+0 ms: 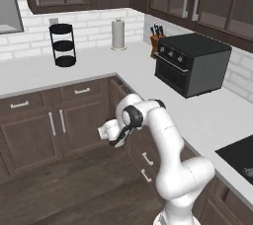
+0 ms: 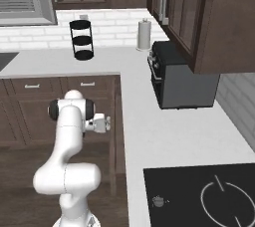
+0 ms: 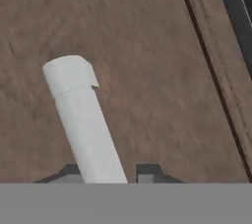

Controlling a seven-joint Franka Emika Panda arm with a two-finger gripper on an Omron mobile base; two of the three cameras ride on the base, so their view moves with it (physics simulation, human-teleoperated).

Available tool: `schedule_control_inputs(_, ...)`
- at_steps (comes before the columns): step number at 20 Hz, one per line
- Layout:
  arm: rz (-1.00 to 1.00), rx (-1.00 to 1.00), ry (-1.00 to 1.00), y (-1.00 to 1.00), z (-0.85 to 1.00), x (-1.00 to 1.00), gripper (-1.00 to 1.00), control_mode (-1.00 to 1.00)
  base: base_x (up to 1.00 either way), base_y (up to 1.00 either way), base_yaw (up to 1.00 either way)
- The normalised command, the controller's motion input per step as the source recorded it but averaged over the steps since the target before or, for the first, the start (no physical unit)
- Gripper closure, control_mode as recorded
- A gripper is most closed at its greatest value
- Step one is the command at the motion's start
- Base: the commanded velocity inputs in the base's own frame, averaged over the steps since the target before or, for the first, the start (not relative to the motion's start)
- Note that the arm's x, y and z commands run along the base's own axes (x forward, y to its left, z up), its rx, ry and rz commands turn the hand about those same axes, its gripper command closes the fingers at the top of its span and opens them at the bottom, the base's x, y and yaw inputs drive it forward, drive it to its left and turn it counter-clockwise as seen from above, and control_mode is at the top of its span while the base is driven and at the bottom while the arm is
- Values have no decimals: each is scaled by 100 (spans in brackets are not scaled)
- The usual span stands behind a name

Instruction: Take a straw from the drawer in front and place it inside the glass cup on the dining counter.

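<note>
A dark-brown wooden drawer point(image 3: 147, 70) front faces the hand view, with its silver bar handle point(image 3: 81, 115) running down between my finger tips. My gripper point(image 3: 106, 173) is shut on that handle, one dark tip on each side of the bar. In the base views the hand point(image 1: 107, 132) reaches sideways from the bent arm to the cabinet run under the white counter point(image 2: 149, 121); the gripper point(image 2: 109, 124) meets the drawer front there. The straw, the glass cup and the dining counter are out of view.
A black countertop oven point(image 1: 192, 63), a knife block point(image 1: 157, 41), a paper towel roll point(image 1: 118, 34) and a black tiered rack point(image 1: 63, 45) stand on the wall counter. A cooktop point(image 2: 199, 196) lies near right. Lower drawer handles point(image 1: 147, 159) sit beside the arm. Wooden floor point(image 1: 59, 189) lies at the left.
</note>
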Motion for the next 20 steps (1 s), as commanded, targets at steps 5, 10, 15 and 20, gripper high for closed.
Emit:
schedule_control_inputs(5, 0, 0, 0, 100, 0, -47, 100, -100, 0, 0, 0)
schedule_control_inputs(10, 0, 0, 3, 100, 0, -45, 100, -100, 0, 0, 0)
schedule_control_inputs(15, 0, 1, 5, 95, 0, -34, -100, -100, 0, 0, 0)
schedule_control_inputs(20, 3, 32, 25, 23, 21, -25, -100, -100, 0, 0, 0)
